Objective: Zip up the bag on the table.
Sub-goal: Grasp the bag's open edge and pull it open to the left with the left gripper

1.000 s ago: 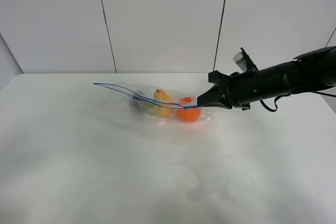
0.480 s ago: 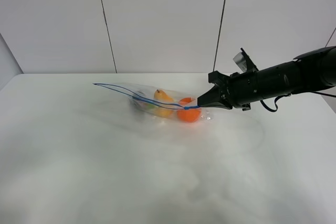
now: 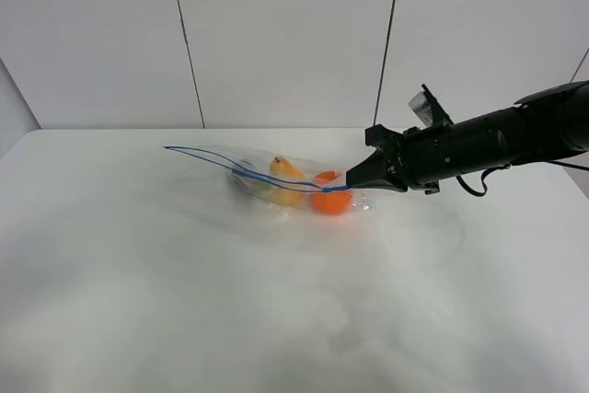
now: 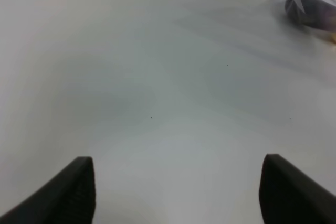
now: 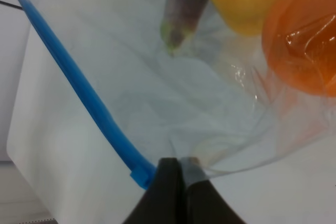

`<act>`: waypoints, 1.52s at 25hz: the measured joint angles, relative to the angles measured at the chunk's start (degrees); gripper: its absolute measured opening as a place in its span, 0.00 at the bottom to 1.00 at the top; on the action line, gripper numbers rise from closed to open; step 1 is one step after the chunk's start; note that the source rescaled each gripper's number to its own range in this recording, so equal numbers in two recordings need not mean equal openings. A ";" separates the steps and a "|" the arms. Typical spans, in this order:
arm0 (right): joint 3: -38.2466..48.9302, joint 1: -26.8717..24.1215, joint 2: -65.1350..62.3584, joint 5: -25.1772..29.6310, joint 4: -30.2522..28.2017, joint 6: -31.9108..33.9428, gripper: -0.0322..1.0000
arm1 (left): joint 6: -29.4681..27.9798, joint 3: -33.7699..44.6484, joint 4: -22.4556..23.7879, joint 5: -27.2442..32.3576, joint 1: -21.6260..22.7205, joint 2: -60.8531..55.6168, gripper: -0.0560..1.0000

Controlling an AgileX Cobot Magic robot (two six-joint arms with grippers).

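Just above the middle of the high view, the bag (image 3: 285, 183) lies on the table (image 3: 184, 319), its mouth edge lifted clear of the white surface. The blue zipper strip (image 3: 239, 168) runs as a thin line from the upper left down toward the right gripper (image 3: 352, 181), which reaches in from the right of the frame.

In the right wrist view the right gripper (image 5: 176, 182) has its tips pressed together at the bottom centre of the picture, pinching clear film at the bag's corner. The hold sits just beside the end of the strip, where a small blue tab (image 5: 142, 176) shows. It may be the slider or only the strip's end stop; the close, slightly soft view does not settle it. The left gripper (image 4: 178, 182) is spread wide over bare table, with a corner of the bag (image 4: 310, 3) far off in the upper right of its picture.

The film is thin, crinkly and limp, so it will likely fold and slide rather than resist a push. The orange fruit (image 3: 329, 195), the yellow fruit (image 3: 287, 172) and a dark purple piece (image 5: 181, 3) probably weigh down the body and anchor it somewhat, though round produce can roll. The strip is the stiffest part and the sensible place to hold. One end needs pinning while the other gripper draws along it. The open left gripper would suit the far, upper-left end. Pulling on the film alone risks stretching it or dragging the whole bag.
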 joint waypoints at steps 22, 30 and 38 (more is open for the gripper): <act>0.00 0.00 0.00 -1.09 -1.69 0.00 0.03 | 2.67 -7.07 0.00 -7.53 0.00 9.81 0.94; 0.00 0.00 0.00 -1.09 -2.03 0.00 0.03 | 3.76 -15.26 0.00 -17.39 0.00 24.68 0.94; 0.00 0.00 0.00 -1.09 -2.36 0.00 0.03 | 5.18 -20.91 0.00 -23.08 0.00 37.23 0.94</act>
